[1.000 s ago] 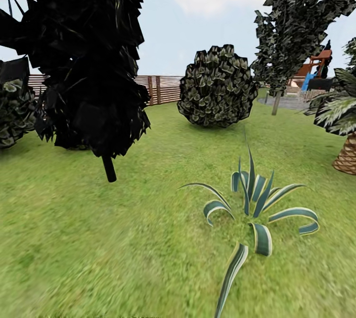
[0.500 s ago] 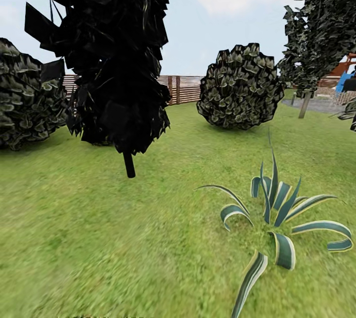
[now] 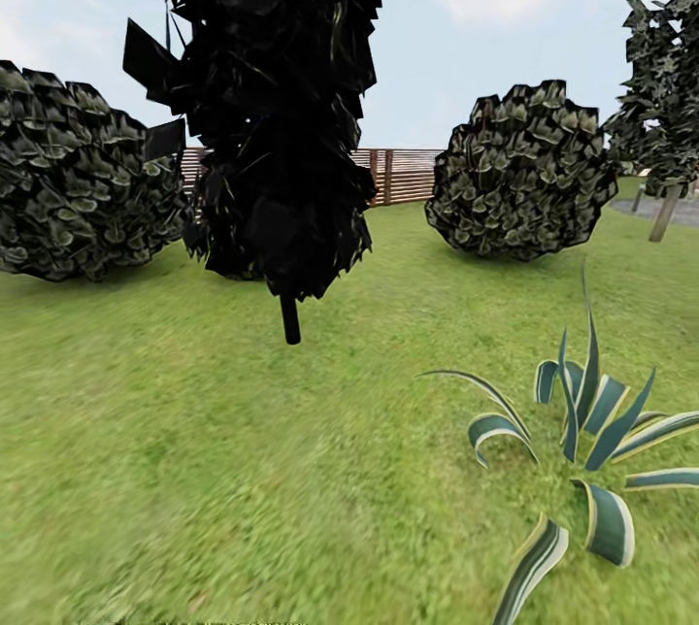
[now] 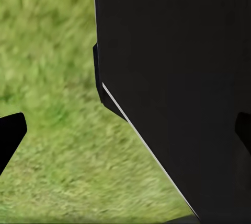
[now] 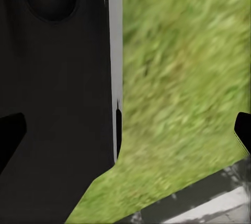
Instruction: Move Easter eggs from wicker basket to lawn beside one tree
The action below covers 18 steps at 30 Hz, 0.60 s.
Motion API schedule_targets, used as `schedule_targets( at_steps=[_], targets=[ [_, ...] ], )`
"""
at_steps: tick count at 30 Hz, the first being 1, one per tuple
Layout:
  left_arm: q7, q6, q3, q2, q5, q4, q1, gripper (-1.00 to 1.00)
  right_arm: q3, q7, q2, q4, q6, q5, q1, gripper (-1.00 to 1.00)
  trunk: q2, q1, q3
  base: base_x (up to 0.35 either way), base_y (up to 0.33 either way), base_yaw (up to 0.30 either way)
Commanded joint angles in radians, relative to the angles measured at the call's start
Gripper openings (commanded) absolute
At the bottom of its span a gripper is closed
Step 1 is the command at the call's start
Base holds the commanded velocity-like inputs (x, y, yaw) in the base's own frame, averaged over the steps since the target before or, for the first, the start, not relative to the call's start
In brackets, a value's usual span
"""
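The Easter eggs and the wicker basket are out of view. The lawn [image 3: 194, 470] spreads wide and green ahead of me. A dark-leaved tree [image 3: 277, 101] on a thin dark trunk [image 3: 289, 319] stands ahead, left of centre. At the far right is another tree [image 3: 665, 91] with a pale trunk [image 3: 664, 214]. My left gripper [image 4: 125, 135] is open over grass, its dark fingertips [image 4: 10, 138] far apart and nothing between them. My right gripper [image 5: 125, 135] is open too, its fingertips [image 5: 10, 135] wide apart.
Round dark bushes stand at the left [image 3: 78, 188] and at the right [image 3: 524, 174]. A brown slat fence [image 3: 403, 174] closes the back. A striped agave [image 3: 582, 431] grows near me at the lower right. Black robot body panels [image 4: 178, 78] cross both wrist views.
The whole head view has swung left: tree, bushes and agave have shifted right in the picture, and the left bush has come into sight. The camera moved, not the things.
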Motion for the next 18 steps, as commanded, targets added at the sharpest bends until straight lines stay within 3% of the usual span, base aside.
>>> schedule_targets(
  at_steps=[1,18],
  targets=[
    [0.000,0.000,0.000,0.000,0.000,-0.002,0.001,1.00,-0.001,0.000,0.000,0.000,0.000,0.000,0.000,1.00,0.000,0.000,-0.001,0.000,0.000,0.266],
    [0.000,0.000,0.000,0.000,0.000,-0.002,0.001,1.00,-0.002,0.000,-0.001,0.000,0.000,0.000,0.000,1.00,0.000,0.000,-0.001,0.000,0.000,0.266]
  ],
)
